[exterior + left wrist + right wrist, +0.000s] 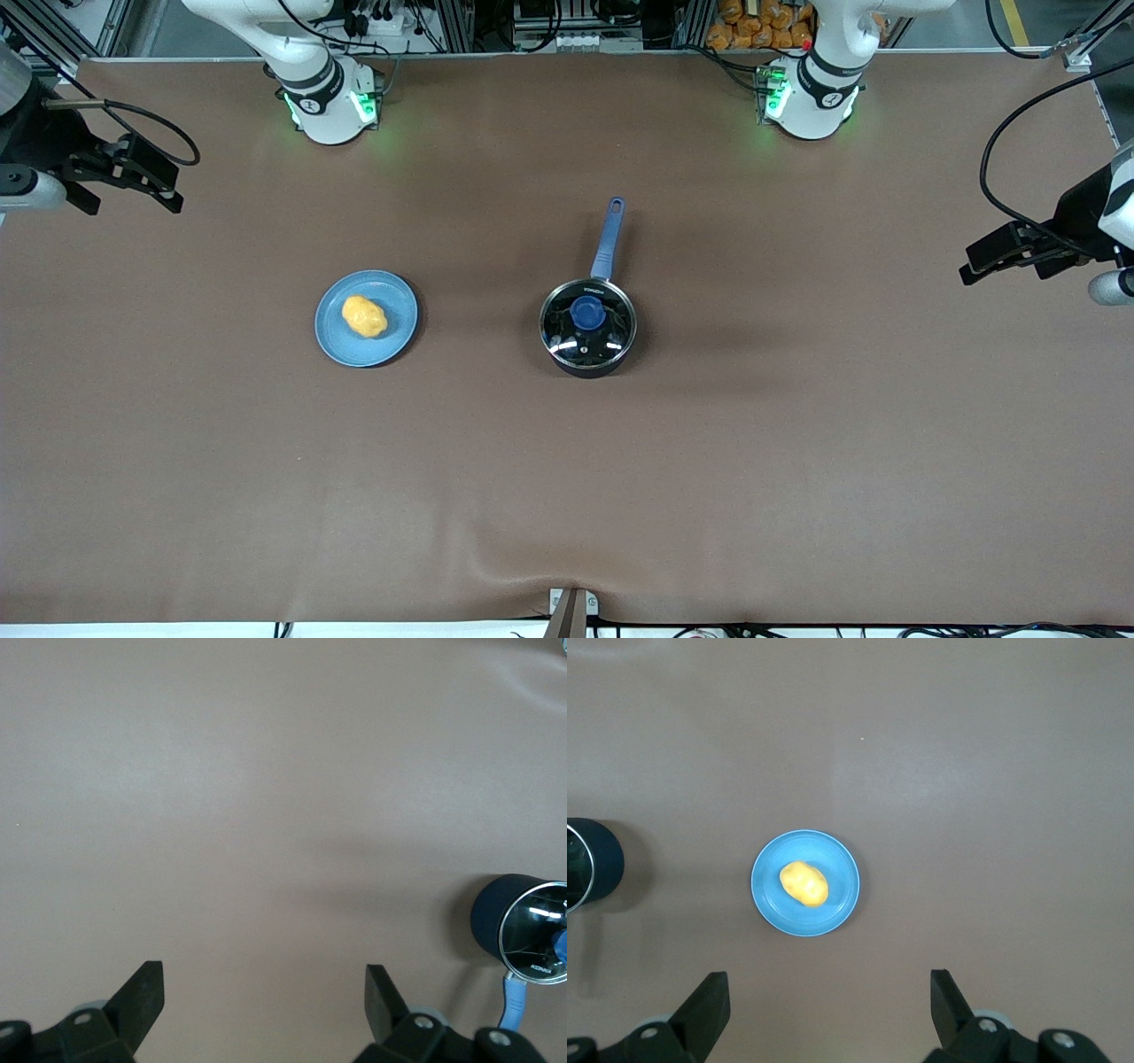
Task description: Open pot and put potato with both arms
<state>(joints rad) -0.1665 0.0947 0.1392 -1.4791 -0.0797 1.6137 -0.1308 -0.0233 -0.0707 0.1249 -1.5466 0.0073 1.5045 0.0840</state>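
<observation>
The black pot [587, 326] stands mid-table with its blue-knobbed glass lid [586, 312] on and its blue handle [607, 238] pointing toward the robots' bases. It also shows in the left wrist view [524, 926] and partly in the right wrist view [592, 864]. The yellow-orange potato [364, 316] lies on a blue plate [392, 341], toward the right arm's end; the right wrist view shows the potato [803, 883] too. My left gripper [1010, 259] is open and empty, high at the left arm's end of the table. My right gripper [146, 177] is open and empty, high at the right arm's end.
The brown table mat [567, 461] has a slight wrinkle near its front edge. The arm bases [332, 106] stand along the edge farthest from the front camera. Cables and orange items [753, 22] lie off the table past the bases.
</observation>
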